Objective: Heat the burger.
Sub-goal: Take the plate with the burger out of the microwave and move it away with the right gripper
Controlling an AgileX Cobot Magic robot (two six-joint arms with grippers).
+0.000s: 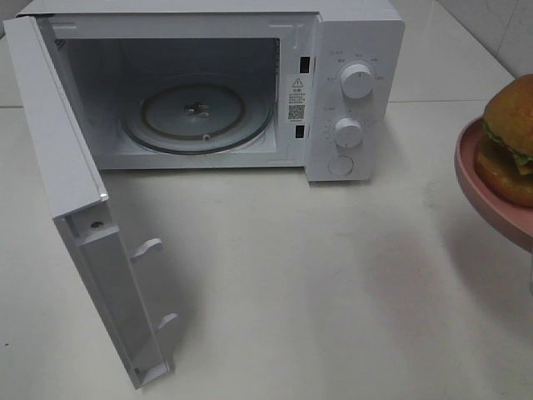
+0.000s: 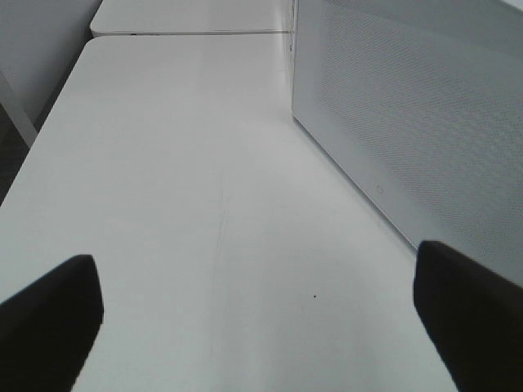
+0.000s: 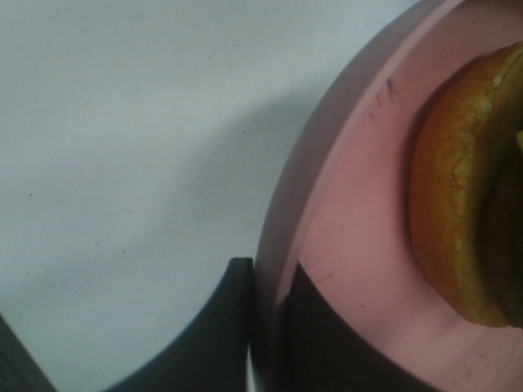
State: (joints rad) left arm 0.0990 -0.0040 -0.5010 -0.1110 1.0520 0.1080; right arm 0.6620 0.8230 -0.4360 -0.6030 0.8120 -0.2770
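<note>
A white microwave oven (image 1: 216, 83) is seen at the back of the white tabletop (image 1: 291, 275) in the exterior high view. Its door (image 1: 75, 192) is swung fully open toward the left, so that the cavity is exposed, and a round glass turntable (image 1: 198, 117) is seen lying on the cavity floor. Two round dials (image 1: 357, 82) and a round button (image 1: 341, 165) are set one above another on the control panel at the oven's right side.

The burger (image 1: 510, 137) is found at the far right edge of that view, to the right of the oven and apart from it. It is carried on a pink plate (image 1: 483, 192), which appears to be raised above the tabletop, though little of it is in view. The domed golden-brown bun is shown on top, with dark and green filling beneath.

In the right wrist view the right gripper (image 3: 265, 327) is shown clamped on the plate's rim, one of its dark fingers (image 3: 221, 327) being pressed against the outside of the rim and the other laid on the plate's inner surface. The burger is seen beyond the fingers, resting on the plate and untouched by them.

In the left wrist view the left gripper (image 2: 261, 318) is shown with its fingers (image 2: 49, 314) spread wide, nothing being held between them. It is poised over bare tabletop, with the perforated outer face of the oven's open door standing just beside it.
</note>
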